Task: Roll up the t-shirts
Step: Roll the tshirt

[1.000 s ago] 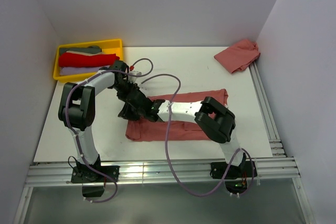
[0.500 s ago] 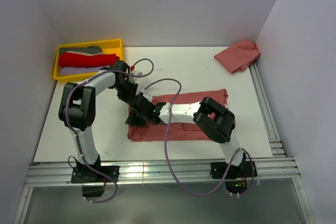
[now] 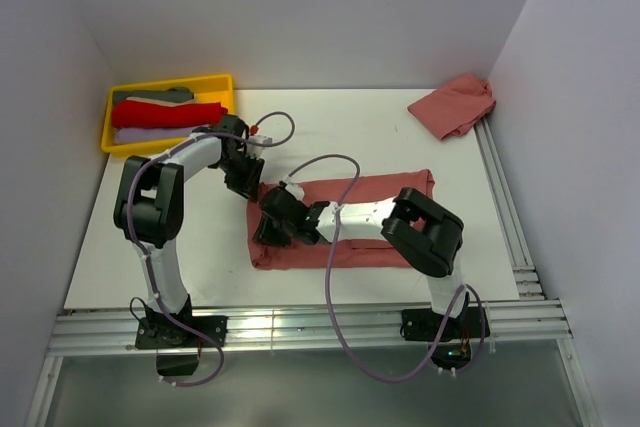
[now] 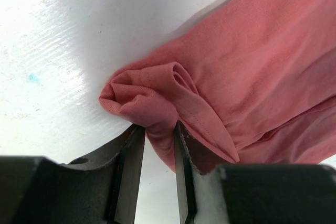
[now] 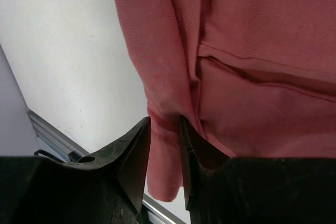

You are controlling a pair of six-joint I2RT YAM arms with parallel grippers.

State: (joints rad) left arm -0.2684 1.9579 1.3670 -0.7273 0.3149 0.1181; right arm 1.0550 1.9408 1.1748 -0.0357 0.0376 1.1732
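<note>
T-shirt (image 3: pixel 385 190), salmon-red, is lying as a long folded strip mid-table, w/ its left end caught in both jaws. Left gripper (image 4: pixel 157 145) is clamping a bunched far-left corner of the cloth. Right gripper (image 5: pixel 165 135) is pinching a fold at the near-left edge, cloth passing btwn its fingers. From above, both grippers are sitting close together at that left end, w/ the rest of the strip stretching right. Crumpled salmon shirt (image 3: pixel 455 105) is lying in the far right corner. Red shirt (image 3: pixel 165 112), grey shirt (image 3: pixel 160 95) & lavender shirt (image 3: pixel 150 134) are lying in yellow tray (image 3: pixel 108 119), far left.
</note>
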